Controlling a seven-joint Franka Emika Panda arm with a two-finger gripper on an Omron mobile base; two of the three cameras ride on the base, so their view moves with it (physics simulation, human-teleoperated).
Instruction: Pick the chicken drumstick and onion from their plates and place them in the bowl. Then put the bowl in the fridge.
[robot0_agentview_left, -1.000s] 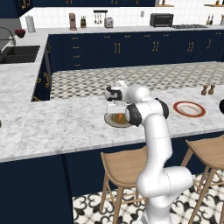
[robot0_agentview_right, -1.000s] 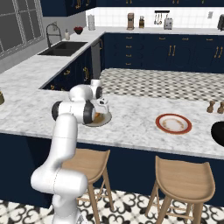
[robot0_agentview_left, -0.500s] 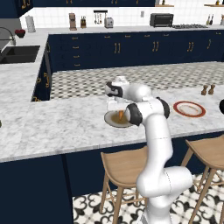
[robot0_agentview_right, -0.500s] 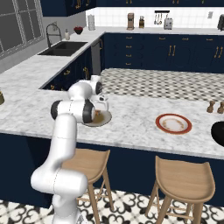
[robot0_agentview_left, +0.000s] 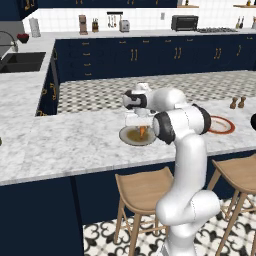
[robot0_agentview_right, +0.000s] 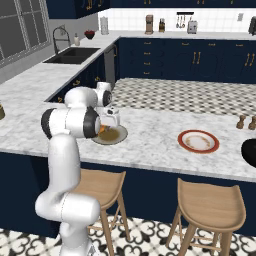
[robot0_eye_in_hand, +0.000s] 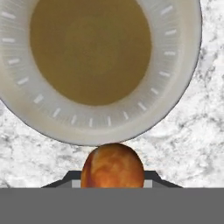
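My gripper (robot0_eye_in_hand: 112, 180) was closed to a narrow gap on the onion (robot0_eye_in_hand: 112, 164), a round orange-brown ball with mottled skin sitting snug between the two dark finger tips. From the hand view, the onion showed just outside the near edge of the olive-grey plate (robot0_eye_in_hand: 175, 87), whose brownish centre lay bare. The only marks I could make out on that plate were short pale dashes spaced around its light rim. From the left base view, my gripper (robot0_agentview_left: 137, 126) pointed down over the same plate (robot0_agentview_left: 126, 138), with a sliver of orange (robot0_agentview_left: 143, 131) showing at the finger tips just above the plate's middle. I could not tell from there whether the onion was touching the plate. From the right base view, the gripper (robot0_agentview_right: 108, 124) hung over the far side of the plate (robot0_agentview_right: 118, 138), half hidden behind my own arm. The plate lay on the marble counter (robot0_agentview_left: 75, 145). The white plate with the red rim (robot0_agentview_right: 182, 143) lay along the counter, well apart from it. The black bowl (robot0_agentview_right: 250, 152) was farther that way, at the edge of the picture, and I could not tell what it held. The small things on the far counter behind the olive-grey plate were too small for me to read.
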